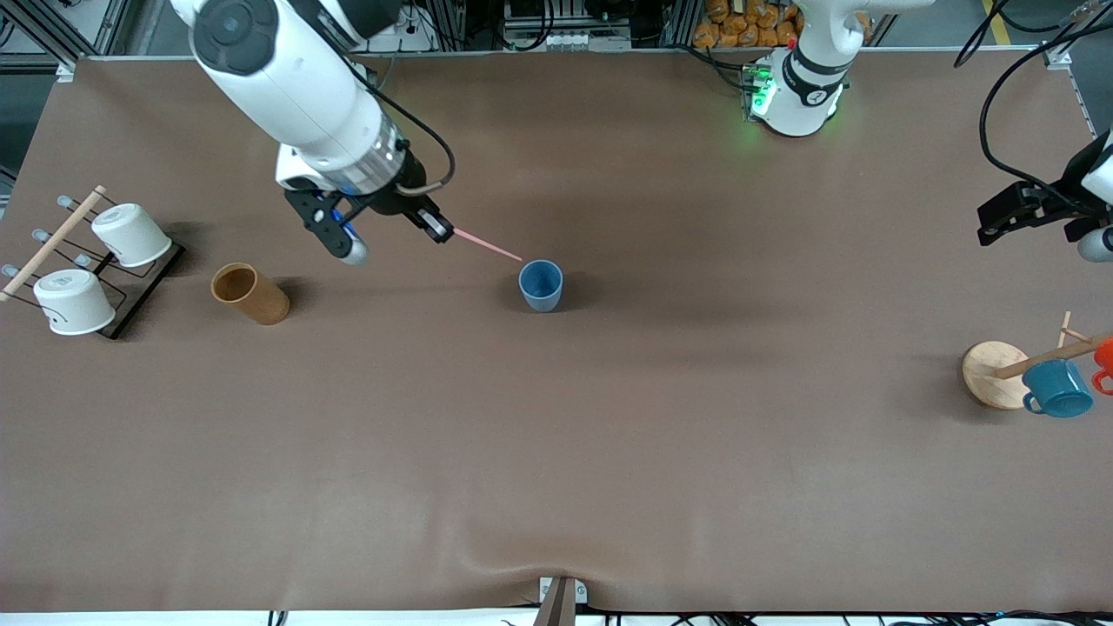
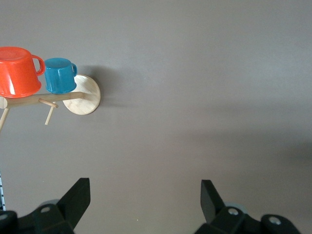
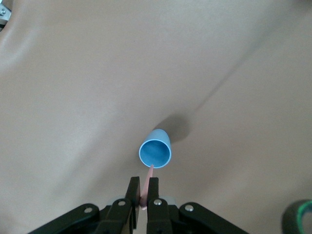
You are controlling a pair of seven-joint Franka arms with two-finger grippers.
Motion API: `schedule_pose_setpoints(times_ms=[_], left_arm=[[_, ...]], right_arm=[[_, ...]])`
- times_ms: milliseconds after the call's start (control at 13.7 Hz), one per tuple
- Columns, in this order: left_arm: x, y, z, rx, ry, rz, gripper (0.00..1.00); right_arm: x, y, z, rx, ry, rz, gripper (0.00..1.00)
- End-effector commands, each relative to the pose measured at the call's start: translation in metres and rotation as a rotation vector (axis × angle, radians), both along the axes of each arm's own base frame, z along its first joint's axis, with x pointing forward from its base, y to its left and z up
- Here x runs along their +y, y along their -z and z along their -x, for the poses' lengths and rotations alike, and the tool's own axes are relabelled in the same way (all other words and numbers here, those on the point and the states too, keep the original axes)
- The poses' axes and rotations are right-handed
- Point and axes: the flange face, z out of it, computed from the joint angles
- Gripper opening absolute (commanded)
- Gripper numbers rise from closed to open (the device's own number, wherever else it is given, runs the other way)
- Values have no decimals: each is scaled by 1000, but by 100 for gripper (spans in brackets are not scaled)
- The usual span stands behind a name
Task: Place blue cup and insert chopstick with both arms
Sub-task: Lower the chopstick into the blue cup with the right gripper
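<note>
The blue cup [image 1: 541, 285] stands upright and open-topped in the middle of the table. It also shows in the right wrist view [image 3: 155, 152]. My right gripper [image 1: 437, 229] is shut on one end of the pale-pink chopstick [image 1: 487, 246] and holds it slanted down toward the cup. The stick's free tip is at the cup's rim on the right arm's side. In the right wrist view the gripper [image 3: 144, 187] pinches the chopstick [image 3: 148, 178], which points at the cup's mouth. My left gripper [image 1: 991, 224] waits open and empty in the air at its end of the table [image 2: 145, 187].
A tan cylindrical cup [image 1: 250, 294] and a rack with two white cups [image 1: 87, 269] are at the right arm's end. A wooden mug tree [image 1: 996, 374] with a teal mug [image 1: 1059, 389] and a red mug [image 2: 17, 70] is at the left arm's end.
</note>
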Motion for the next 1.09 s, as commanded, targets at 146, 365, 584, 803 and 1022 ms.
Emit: schedule_pose_setpoints(times_ms=[146,365,584,803,1022], left_arm=[[-2,-3,14,19,27,42,100],[-11,-1,17,42,41,43,100],[-19,3,18,64,37,73,100],[-23,8,19,77,35,96,100],[-29,10,22,82,35,98,100]], right_arm=[[7,20,-2,-2,7,44,0],[11,29,1,-9,-11,76,0],[28,39,11,-22,-26,79,0],[46,57,17,-24,-48,105,0],[59,68,20,-36,-35,131,0]])
